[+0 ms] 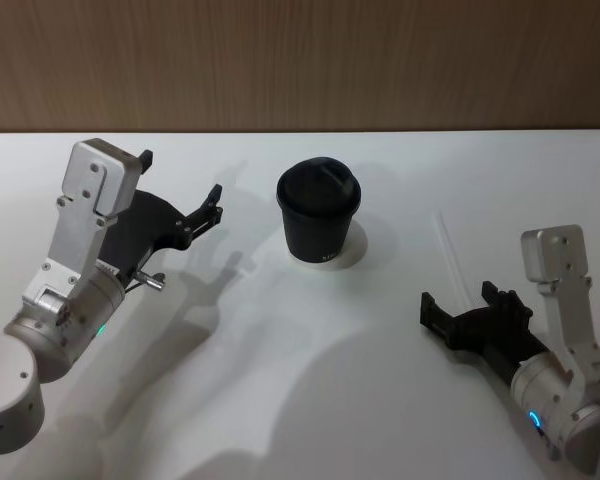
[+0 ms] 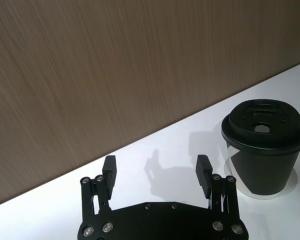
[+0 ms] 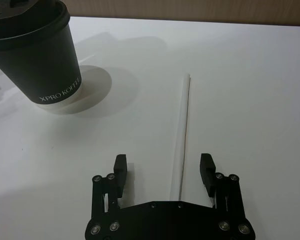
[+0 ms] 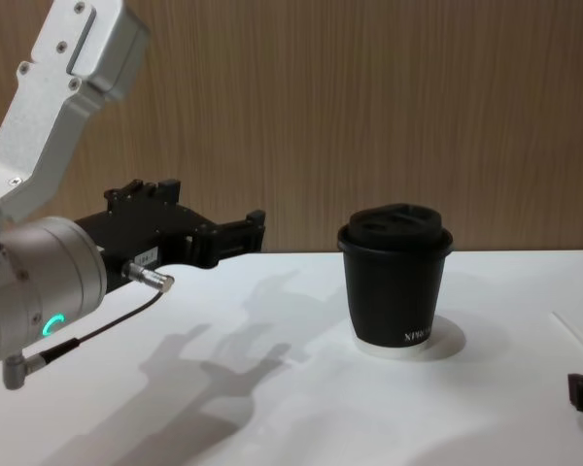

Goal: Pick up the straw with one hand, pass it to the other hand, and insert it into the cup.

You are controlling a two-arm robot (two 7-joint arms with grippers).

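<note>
Pre-grasp, nothing being held.
Tabletop (image 1: 280, 400) is carrying the cup (image 1: 318, 212) at centre. Left tool (image 2: 156, 165) is hovering released, left of it. Right tool (image 3: 163, 161), released, is straddling the straw (image 3: 181, 130) lying flat, right of the cup. Risk: thin straw rolling away under uneven finger contact.

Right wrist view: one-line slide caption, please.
Open right gripper straddles the near end of the straw lying on the white table, the lidded black cup standing apart.
</note>
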